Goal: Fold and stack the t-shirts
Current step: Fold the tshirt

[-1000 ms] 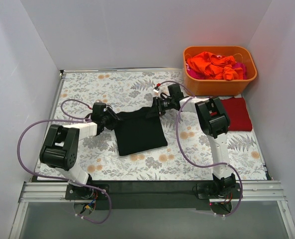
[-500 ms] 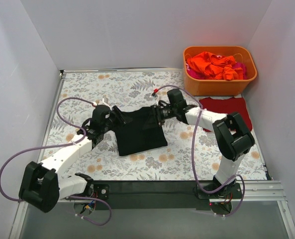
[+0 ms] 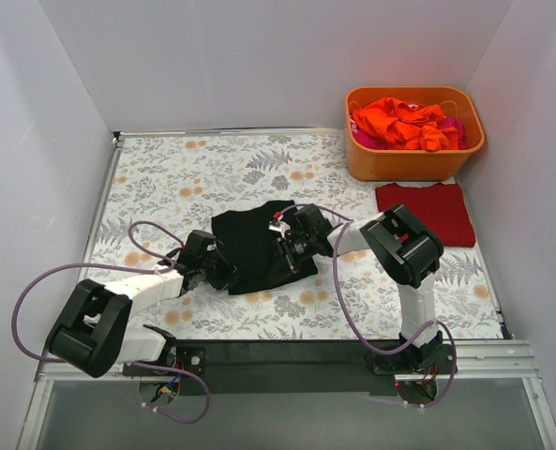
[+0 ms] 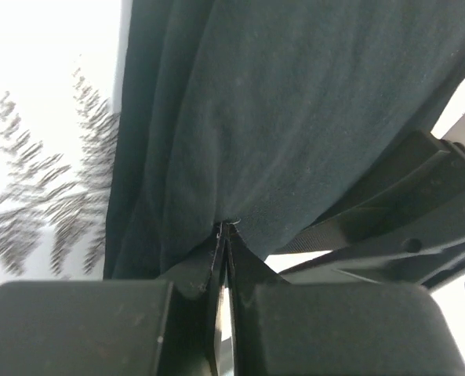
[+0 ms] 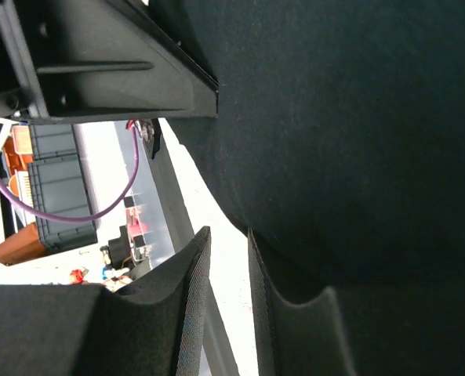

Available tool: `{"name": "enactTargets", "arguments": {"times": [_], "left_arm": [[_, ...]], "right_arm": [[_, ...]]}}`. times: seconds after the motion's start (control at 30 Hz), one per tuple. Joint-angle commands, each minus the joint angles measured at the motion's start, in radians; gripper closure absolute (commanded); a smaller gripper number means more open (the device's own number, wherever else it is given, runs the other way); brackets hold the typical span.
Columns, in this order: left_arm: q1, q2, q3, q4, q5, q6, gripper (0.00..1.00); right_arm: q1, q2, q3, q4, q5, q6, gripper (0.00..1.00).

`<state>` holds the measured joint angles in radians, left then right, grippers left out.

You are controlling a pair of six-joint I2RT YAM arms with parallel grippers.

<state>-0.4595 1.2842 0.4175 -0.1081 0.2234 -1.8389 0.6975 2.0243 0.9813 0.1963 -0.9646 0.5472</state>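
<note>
Left gripper (image 4: 225, 232): jaws pressed together, clamped on a pinch of the large black fabric t-shirt (image 3: 251, 242) at its near-left edge. The left arm lies low, elbow out at the near-left corner and forearm running right to the shirt. Right gripper (image 5: 226, 244): jaws slightly apart with a narrow slit of light between them, and nothing visible inside. The black cloth edge sits right at one fingertip. Right arm: elbow raised, forearm reaching left to the shirt's near-right part. Shirt lies mostly flat mid-table between both grippers on the grey-and-orange leaf-print tablecloth (image 3: 193, 169). Flat dark red t-shirt (image 3: 428, 214) lies well apart at the right. Behind it, the rigid orange plastic tub (image 3: 413, 162) holds crumpled bright orange t-shirts (image 3: 399, 122).
</note>
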Motion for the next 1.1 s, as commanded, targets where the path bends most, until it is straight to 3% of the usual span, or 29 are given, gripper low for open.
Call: {"name": "enactTargets", "arguments": {"times": [0.0, 0.23, 0.53, 0.8, 0.93, 1.07], "left_arm": [[0.045, 0.058, -0.065, -0.01, 0.065, -0.02, 0.97], [0.082, -0.034, -0.063, -0.057, 0.025, 0.012, 0.98], [0.119, -0.025, -0.042, -0.09, 0.001, 0.046, 0.98], [0.258, 0.029, 0.061, -0.143, -0.002, 0.203, 0.96], [0.259, 0.075, 0.2, -0.211, -0.045, 0.306, 0.9], [0.216, -0.003, 0.343, -0.275, -0.134, 0.395, 0.72]], "right_arm": [[-0.042, 0.005, -0.049, 0.026, 0.067, -0.006, 0.72], [-0.137, -0.176, -0.119, 0.019, 0.007, -0.062, 0.71], [-0.283, -0.027, -0.237, 0.0, -0.011, -0.056, 0.72], [-0.283, -0.206, -0.27, -0.015, 0.027, -0.07, 0.72], [-0.282, -0.356, -0.262, -0.136, 0.099, -0.136, 0.71], [-0.286, -0.463, -0.164, -0.381, 0.331, -0.266, 0.68]]}}
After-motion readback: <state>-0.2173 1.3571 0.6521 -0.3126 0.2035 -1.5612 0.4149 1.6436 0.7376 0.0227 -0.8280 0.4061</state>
